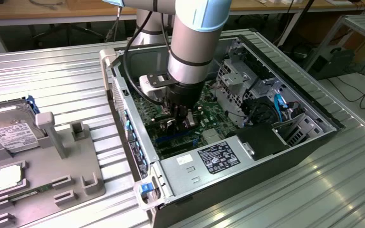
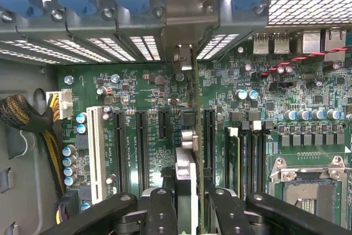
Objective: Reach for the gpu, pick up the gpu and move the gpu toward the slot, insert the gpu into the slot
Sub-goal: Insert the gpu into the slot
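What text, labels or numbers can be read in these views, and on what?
Nothing reads legibly.
power supply label: white print on black, too small to read.
white sticker on the power supply: too small to read.
hard drive label: print too small to read.
motherboard silkscreen: blurred, unreadable.

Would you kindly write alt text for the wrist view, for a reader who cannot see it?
The gripper's fingers hold the graphics card edge-on over a green motherboard inside a computer case. Long black slots run alongside the card.
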`<state>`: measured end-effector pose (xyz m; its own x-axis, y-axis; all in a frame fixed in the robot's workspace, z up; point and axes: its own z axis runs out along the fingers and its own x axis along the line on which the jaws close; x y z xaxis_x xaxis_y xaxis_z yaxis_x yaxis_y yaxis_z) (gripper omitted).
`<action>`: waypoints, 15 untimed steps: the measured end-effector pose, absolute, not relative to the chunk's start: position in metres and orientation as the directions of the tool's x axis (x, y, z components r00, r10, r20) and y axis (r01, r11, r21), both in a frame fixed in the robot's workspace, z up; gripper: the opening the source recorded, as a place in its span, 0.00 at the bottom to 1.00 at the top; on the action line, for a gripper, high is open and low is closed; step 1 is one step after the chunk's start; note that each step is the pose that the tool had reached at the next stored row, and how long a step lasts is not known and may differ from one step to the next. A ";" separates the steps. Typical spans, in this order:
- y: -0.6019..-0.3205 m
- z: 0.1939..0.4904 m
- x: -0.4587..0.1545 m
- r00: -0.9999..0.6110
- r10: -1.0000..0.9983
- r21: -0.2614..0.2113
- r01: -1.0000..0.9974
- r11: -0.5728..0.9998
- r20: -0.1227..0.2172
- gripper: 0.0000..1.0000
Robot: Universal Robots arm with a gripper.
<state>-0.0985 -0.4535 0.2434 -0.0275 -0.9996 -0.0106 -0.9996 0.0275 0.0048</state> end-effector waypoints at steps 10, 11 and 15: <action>-0.453 0.243 -0.097 -0.028 -1.000 0.005 -1.000 0.028 -0.011 0.28; -0.453 0.243 -0.097 -0.028 -1.000 0.005 -1.000 0.028 -0.011 0.28; -0.453 0.248 -0.097 -0.028 -1.000 0.004 -1.000 0.027 -0.011 0.28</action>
<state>-0.0970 -0.4531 0.2478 -0.0275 -0.9996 -0.0108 -0.9996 0.0275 0.0043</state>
